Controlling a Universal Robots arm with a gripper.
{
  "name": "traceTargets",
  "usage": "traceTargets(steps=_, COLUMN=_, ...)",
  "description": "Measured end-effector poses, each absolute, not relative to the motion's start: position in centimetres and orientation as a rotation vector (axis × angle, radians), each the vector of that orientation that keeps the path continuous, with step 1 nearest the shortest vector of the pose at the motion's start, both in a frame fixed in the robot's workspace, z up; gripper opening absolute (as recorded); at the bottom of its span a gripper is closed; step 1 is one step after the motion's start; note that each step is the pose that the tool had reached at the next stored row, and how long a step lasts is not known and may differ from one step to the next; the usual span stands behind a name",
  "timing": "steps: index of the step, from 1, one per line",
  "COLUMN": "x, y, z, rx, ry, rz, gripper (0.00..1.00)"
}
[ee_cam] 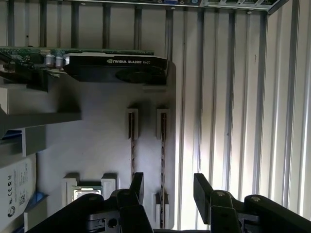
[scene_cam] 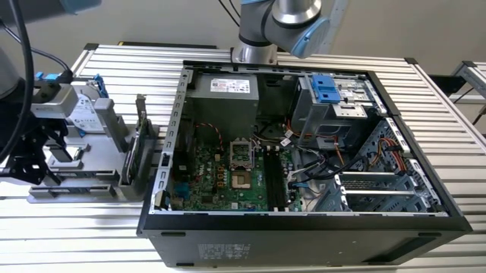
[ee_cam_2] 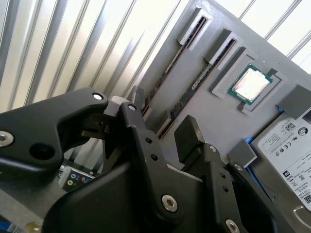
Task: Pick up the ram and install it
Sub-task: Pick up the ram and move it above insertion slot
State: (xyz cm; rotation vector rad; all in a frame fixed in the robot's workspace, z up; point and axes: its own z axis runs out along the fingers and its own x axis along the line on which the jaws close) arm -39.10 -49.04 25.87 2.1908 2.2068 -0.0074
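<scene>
While untouched, ram [ee_cam: 163, 145] beneath spread tool [ee_cam: 167, 187].

White lettering on graphics card [ee_cam: 116, 68]; printed label [ee_cam_2: 286, 150] (barcodes) on hard drive [ee_cam_2: 297, 213].

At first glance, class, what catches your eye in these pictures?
The open PC case lies in the exterior view's middle, its green motherboard bare. In the first wrist view the open end effector hangs over a grey tray holding two ram sticks, a CPU and a graphics card.
</scene>
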Motion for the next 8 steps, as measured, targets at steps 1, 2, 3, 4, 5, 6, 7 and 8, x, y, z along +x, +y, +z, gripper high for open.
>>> traceTargets(steps=1, x=-39.10, y=-49.04, z=25.79, rx=2.191, ry=2.207, rz=-0.008, gripper=1.00)
traceTargets(steps=2, x=-39.10, y=-49.04, z=25.73, rx=2.191, ry=2.207, rz=-0.008, gripper=1.00)
traceTargets(steps=3, x=-39.11, y=-49.05, z=25.72, rx=2.191, ry=2.207, rz=-0.008, gripper=1.00)
traceTargets(steps=4, x=-39.11, y=-49.05, z=25.72, rx=2.191, ry=2.207, rz=-0.008, gripper=1.00)
traceTargets(steps=5, x=-39.11, y=-49.05, z=25.72, rx=2.191, ry=2.207, rz=-0.008, gripper=1.00)
traceTargets(steps=6, x=-39.11, y=-49.05, z=25.71, rx=2.191, ry=2.207, rz=-0.008, gripper=1.00)
traceTargets(steps=7, x=-39.10, y=-49.04, z=25.69, rx=2.191, ry=2.207, rz=-0.008, gripper=1.00)
traceTargets(steps=8, x=-39.10, y=-49.05, z=25.67, rx=2.191, ry=2.207, rz=-0.008, gripper=1.00)
